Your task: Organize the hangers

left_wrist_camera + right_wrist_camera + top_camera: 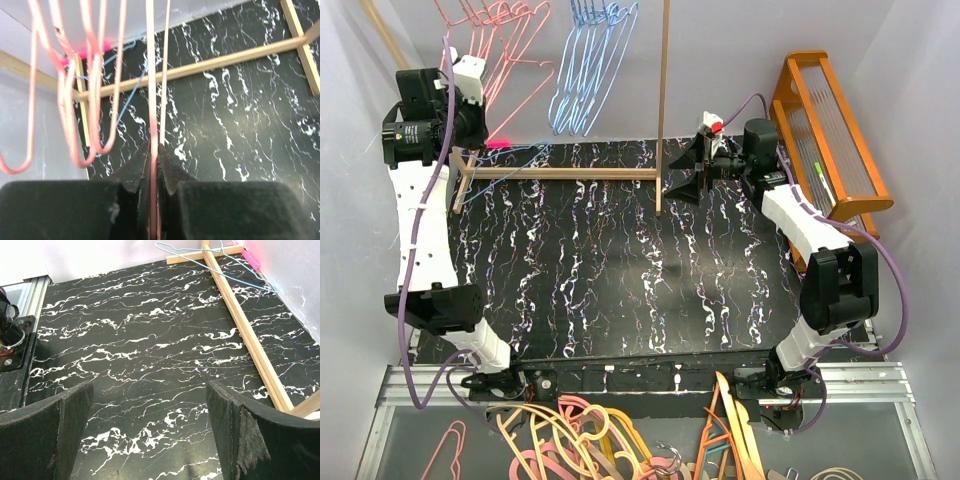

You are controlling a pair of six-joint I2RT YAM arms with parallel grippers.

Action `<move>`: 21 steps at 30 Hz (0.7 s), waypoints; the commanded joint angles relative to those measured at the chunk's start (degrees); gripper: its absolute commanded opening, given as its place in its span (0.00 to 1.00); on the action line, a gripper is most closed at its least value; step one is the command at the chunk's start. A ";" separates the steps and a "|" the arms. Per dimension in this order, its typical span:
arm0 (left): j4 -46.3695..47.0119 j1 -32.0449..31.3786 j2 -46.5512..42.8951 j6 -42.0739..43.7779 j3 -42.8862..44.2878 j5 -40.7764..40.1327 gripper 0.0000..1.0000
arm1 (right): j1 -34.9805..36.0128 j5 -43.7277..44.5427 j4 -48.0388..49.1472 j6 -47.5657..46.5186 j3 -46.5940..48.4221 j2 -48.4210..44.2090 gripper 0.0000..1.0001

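Several pink-red wire hangers (500, 40) hang at the back left of the wooden rack, and several light blue hangers (590, 70) hang to their right. My left gripper (470, 75) is raised among the pink ones. In the left wrist view it (155, 147) is shut on the wire of one pink-red hanger (151, 100), with other pink hangers (95, 75) hanging just left of it. One blue hanger (210, 252) lies on the table by the rack's base. My right gripper (682, 172) stands open beside the rack's upright; nothing is between its fingers (232, 425).
The rack's upright (663, 100) and base bar (570, 173) cross the back of the black marbled table. An orange wooden crate (830, 130) stands at the back right. Thicker orange, pink and cream hangers (580, 440) are piled below the table's near edge.
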 commanded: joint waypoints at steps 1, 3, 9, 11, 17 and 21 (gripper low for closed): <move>9.89 -0.17 -2.03 -0.39 2.32 -0.70 0.00 | 0.42 1.44 -1.28 -2.62 -0.70 -3.17 0.98; 11.98 -0.18 -2.31 -0.42 2.51 -0.20 0.00 | 0.48 1.69 -2.16 -3.50 -1.17 -3.44 0.98; 13.35 -0.13 -6.22 -1.43 -0.19 3.15 0.00 | 0.81 3.35 -5.07 -6.68 -2.53 -4.47 0.98; 13.21 -0.18 -9.16 -2.29 -3.70 3.81 0.00 | 0.82 3.62 -6.01 -7.50 -2.68 -4.64 0.98; 15.52 -0.15 -20.99 -4.42 -17.05 3.31 0.00 | 0.79 4.66 -10.00 -10.22 -2.16 -4.92 0.98; 14.46 -0.11 -25.73 -5.24 -19.74 3.20 0.00 | 0.77 5.18 -12.88 -12.48 -1.56 -4.75 0.98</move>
